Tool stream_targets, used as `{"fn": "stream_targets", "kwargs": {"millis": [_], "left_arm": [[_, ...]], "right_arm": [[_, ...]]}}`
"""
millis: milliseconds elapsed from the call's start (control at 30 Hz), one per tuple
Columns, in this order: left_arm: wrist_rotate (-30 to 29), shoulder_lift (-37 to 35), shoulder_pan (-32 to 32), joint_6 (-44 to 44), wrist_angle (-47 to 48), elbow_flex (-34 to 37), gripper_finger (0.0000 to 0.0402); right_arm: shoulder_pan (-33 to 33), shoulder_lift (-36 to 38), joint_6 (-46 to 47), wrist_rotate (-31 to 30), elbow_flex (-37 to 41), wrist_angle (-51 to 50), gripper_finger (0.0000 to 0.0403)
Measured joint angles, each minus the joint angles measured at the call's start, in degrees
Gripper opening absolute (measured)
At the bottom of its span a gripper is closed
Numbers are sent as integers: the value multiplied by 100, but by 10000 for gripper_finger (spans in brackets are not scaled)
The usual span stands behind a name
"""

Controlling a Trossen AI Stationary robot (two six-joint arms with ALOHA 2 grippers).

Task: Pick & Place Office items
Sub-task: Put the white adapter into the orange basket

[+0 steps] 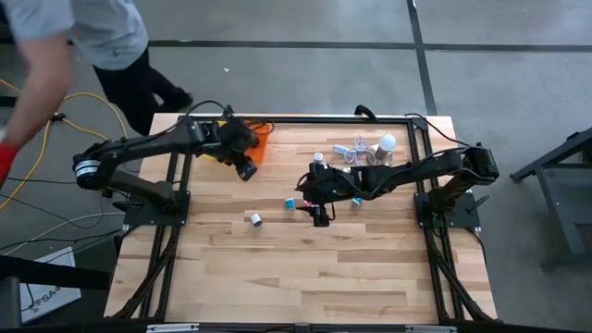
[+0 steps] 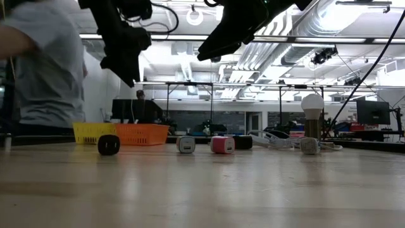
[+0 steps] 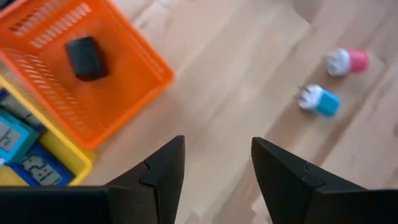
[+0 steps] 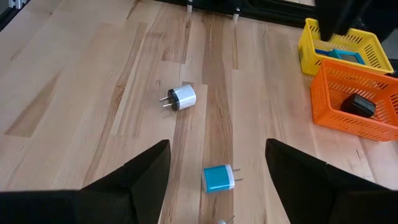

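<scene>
The office items are small wall-plug pieces lying on the wooden table. In the right wrist view a white one (image 4: 181, 98) and a light-blue one (image 4: 217, 178) lie ahead of my right gripper (image 4: 217, 149), which is open and hovers above them near the table's middle (image 1: 320, 215). In the left wrist view, a pink one (image 3: 348, 61) and a blue one (image 3: 320, 99) lie beyond my left gripper (image 3: 217, 165). It is open, empty and raised beside the orange basket (image 3: 124, 81). A black piece (image 3: 87, 57) rests on that basket's floor.
A yellow basket (image 4: 339, 43) holding blue calculators stands next to the orange one at the far left. A white bulb (image 1: 388, 141) and a white cable (image 1: 351, 148) lie at the far edge. A person (image 1: 83, 37) stands beyond the table's far-left corner.
</scene>
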State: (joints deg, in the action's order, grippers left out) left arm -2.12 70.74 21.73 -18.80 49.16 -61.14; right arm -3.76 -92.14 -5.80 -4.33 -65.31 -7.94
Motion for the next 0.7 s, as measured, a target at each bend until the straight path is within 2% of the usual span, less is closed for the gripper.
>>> {"fn": "stream_targets", "kwargs": {"millis": [300,700], "left_arm": [[30,-72,-931,579,71,0,179],[280,-72,-1678,1623,183,0,179]], "right_arm": [[0,0,0,2,-1,0,251],[0,0,1,0,-1,0,251]]}}
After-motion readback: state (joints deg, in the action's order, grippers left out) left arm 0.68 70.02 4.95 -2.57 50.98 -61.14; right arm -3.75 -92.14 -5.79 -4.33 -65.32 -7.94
